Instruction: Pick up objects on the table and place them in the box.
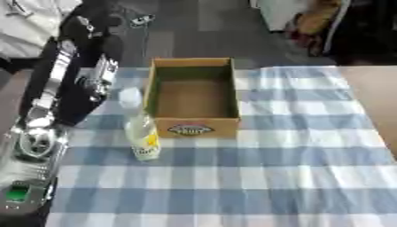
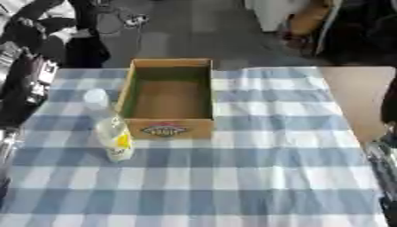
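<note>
A clear bottle [image 1: 142, 133] with a white cap and a yellow label stands upright on the checked cloth, just left of the box's front corner. The open cardboard box [image 1: 194, 128] sits at the far middle of the table with nothing inside it. My left arm [image 1: 66, 84], black with silver joints, rises along the table's left edge, left of the bottle and apart from it. Its hand [image 2: 43, 33] shows as a dark shape past the far left corner. Only a piece of my right arm [image 2: 384, 150] shows at the right edge; its hand is hidden.
A blue and white checked cloth [image 1: 271, 168] covers most of the table, and bare wood [image 1: 376, 88] shows at the right. Past the far edge is grey floor with cables and furniture.
</note>
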`<state>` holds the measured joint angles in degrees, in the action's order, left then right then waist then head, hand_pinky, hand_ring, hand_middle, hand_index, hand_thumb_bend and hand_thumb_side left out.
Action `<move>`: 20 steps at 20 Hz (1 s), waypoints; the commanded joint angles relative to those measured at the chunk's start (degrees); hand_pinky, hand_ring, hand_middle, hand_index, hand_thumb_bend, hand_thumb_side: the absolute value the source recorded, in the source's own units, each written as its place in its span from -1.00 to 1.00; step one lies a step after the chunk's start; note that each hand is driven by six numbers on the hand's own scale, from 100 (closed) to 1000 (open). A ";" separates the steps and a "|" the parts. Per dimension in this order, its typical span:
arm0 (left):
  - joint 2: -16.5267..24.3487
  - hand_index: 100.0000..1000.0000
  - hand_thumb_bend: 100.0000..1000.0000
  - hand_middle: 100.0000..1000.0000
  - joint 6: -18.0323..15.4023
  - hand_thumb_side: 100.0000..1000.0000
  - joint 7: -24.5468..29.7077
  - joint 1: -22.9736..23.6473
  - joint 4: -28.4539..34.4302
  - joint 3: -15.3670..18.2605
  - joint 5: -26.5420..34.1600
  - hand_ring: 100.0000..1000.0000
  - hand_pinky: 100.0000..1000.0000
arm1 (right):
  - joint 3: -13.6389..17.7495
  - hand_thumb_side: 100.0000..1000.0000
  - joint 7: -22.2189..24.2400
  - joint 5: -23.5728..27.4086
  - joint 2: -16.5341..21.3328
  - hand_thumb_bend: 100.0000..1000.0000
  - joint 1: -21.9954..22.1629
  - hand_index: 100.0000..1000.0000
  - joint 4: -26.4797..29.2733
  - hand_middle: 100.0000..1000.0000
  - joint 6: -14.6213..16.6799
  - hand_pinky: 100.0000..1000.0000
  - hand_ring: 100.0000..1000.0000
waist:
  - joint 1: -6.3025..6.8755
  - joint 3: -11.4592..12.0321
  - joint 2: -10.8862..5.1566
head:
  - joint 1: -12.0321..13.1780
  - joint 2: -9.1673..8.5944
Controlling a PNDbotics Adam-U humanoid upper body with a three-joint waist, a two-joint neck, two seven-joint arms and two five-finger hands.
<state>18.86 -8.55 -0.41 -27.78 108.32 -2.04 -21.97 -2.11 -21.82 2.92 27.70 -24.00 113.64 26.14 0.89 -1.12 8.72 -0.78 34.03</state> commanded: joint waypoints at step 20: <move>15.94 0.97 1.00 0.87 3.78 0.94 12.04 -4.47 -7.19 -2.53 -2.48 0.51 0.80 | 0.23 0.90 0.45 0.08 1.50 -1.00 0.17 0.45 0.95 0.01 -0.39 -0.17 -0.06 | 0.84 -0.59 -1.49 | -0.04 1.50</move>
<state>31.83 -4.81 10.90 -31.12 101.59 -4.45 -24.90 -2.16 -21.50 2.93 27.78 -23.48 113.64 25.87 1.75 -1.69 8.13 -0.86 35.08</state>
